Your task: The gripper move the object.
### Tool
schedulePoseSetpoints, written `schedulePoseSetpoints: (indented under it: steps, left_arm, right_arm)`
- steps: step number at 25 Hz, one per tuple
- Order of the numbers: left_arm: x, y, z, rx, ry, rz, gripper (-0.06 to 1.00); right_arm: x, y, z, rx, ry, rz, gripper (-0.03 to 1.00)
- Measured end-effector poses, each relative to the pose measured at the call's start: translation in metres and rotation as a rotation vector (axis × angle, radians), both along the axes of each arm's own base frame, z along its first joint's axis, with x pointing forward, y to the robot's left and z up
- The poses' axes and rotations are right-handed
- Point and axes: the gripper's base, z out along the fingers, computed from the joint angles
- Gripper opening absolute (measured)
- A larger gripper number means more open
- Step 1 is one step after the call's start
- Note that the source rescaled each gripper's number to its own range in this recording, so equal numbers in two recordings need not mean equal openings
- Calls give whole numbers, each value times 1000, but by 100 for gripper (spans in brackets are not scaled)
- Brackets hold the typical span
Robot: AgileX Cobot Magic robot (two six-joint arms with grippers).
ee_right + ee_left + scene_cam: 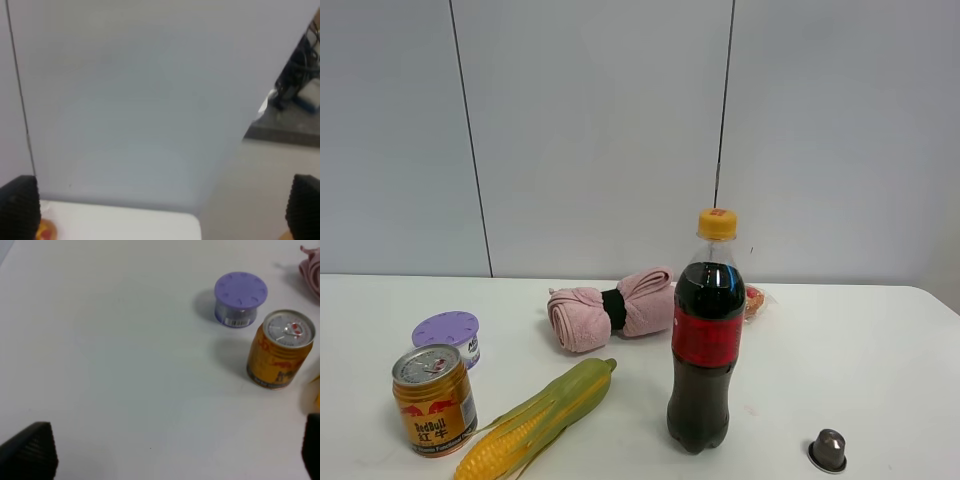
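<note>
Containers first. The cola bottle (706, 340) stands upright just right of centre in the high view. Its yellow cap is on, dark drink fills it to the shoulder, and a red label wraps the middle. The purple-lidded tub (447, 338) sits at the left with its lid on, so you cannot see what it holds.

The can (434, 400) is at the lower left of the high view, upright on the white table (860, 340). It stands just in front of the tub, and the left wrist view shows a gap between them. It is short with a gold body, red bulls on the side, a blue band, and a silver top with the tab lying flat — far shorter than the bottle.

A corn cob (535, 420) lies just to the can's right, its husk partly peeled. I cannot tell whether it touches the can. A pink rolled towel (612, 308) lies behind at centre, and a dark capsule (828, 450) sits at the lower right.

Your left gripper (170, 455) has its fingers spread wide with nothing between them. It hangs over bare table, and the can is ahead, clear of both fingers. Your right gripper (161, 210) is spread wide too and holds nothing — it faces the grey wall.
</note>
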Motion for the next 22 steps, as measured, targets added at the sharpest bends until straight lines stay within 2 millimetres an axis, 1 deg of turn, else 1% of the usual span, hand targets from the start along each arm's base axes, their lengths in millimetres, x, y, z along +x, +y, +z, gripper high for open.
schedulePoseSetpoints:
  steps: [3,7,10,13,14,16,17,20,22]
  left_arm:
    - [0,0,0,0,0,0,100]
    - [0,0,0,0,0,0,100]
    - [0,0,0,0,0,0,100]
    - [0,0,0,0,0,0,100]
    - [0,0,0,0,0,0,100]
    - [0,0,0,0,0,0,100]
    - [0,0,0,0,0,0,100]
    - [0,0,0,0,0,0,100]
    - [0,0,0,0,0,0,100]
  right_arm:
    - [-15,-1,1,33,16,12,99]
    - [-38,2,4,56,-14,42,99]
    - [-55,3,-9,62,7,52,99]
    - [-70,2,-36,69,70,38,99]
    - [-75,2,-48,71,90,29,99]
    - [-82,0,-77,77,130,4,99]
    - [-89,0,-89,79,130,-6,99]
    - [-105,-1,-139,86,154,-38,99]
    - [-119,1,-169,75,151,-43,99]
